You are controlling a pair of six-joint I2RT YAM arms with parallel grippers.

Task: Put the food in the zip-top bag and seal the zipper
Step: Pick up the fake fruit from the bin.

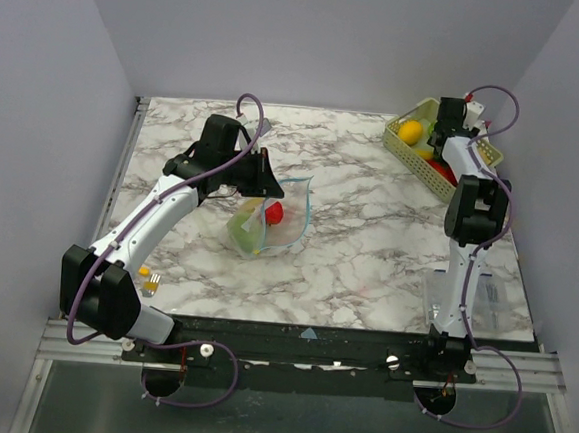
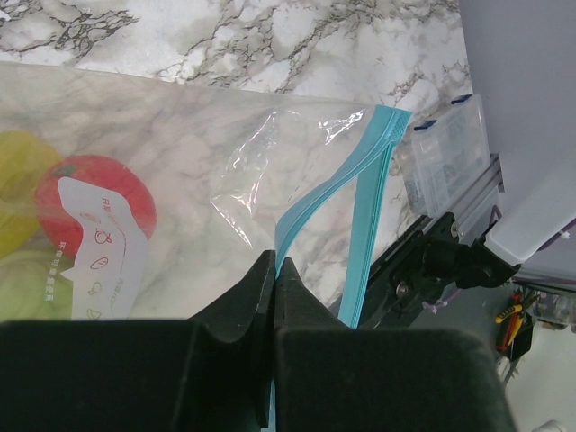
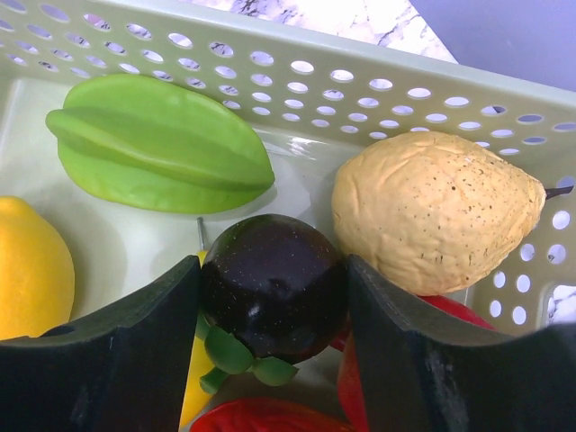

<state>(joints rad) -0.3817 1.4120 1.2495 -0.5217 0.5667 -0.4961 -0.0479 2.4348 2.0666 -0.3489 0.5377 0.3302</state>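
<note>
The clear zip-top bag (image 1: 289, 201) lies mid-table with a red fruit (image 1: 274, 212) and a green piece (image 1: 246, 228) inside. In the left wrist view the bag (image 2: 180, 135) shows a red tomato (image 2: 90, 184) and its teal zipper (image 2: 373, 193). My left gripper (image 1: 261, 169) (image 2: 275, 261) is shut on one teal strip at the bag's mouth. My right gripper (image 1: 439, 138) (image 3: 273, 270) is down in the pale green basket (image 3: 270, 63), its fingers pressed on both sides of a dark purple round fruit (image 3: 274, 279).
The basket (image 1: 401, 140) stands at the back right and also holds a green starfruit (image 3: 157, 144), a tan pear (image 3: 436, 211), a lemon (image 3: 31, 270) and red pieces (image 3: 261, 418). A stiff clear plastic box (image 1: 492, 298) lies front right. A small yellow item (image 1: 145, 271) lies front left.
</note>
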